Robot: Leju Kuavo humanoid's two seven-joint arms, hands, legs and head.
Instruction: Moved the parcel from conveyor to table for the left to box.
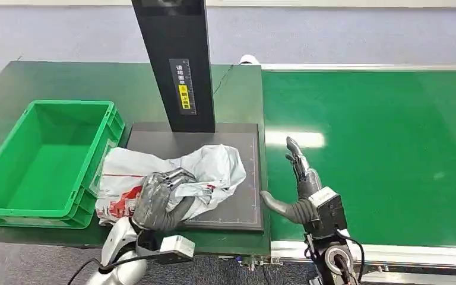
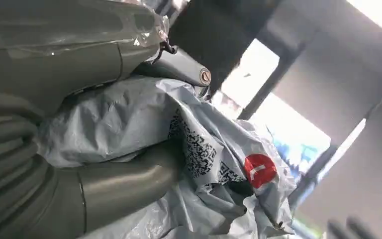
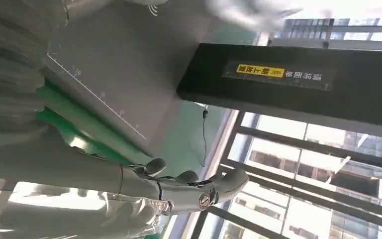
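A crumpled grey-white plastic parcel (image 1: 214, 169) with red print is held up above the dark scale plate (image 1: 246, 178), its left end hanging over toward the green box (image 1: 47, 157). My left hand (image 1: 157, 199) grips the parcel's near side, fingers curled over the bag. In the left wrist view the parcel (image 2: 214, 154) shows a QR code and a red sticker, with my thumb (image 2: 124, 184) pressed under it. My right hand (image 1: 301, 184) hovers open over the conveyor's near left edge, fingers stretched forward, holding nothing. My right hand (image 3: 179, 191) is also seen with straight fingers.
A black post (image 1: 178, 62) with a yellow label rises from the back of the scale plate. The green conveyor belt (image 1: 380, 154) runs along the right. The green box on the dark table (image 1: 53, 80) at left is empty.
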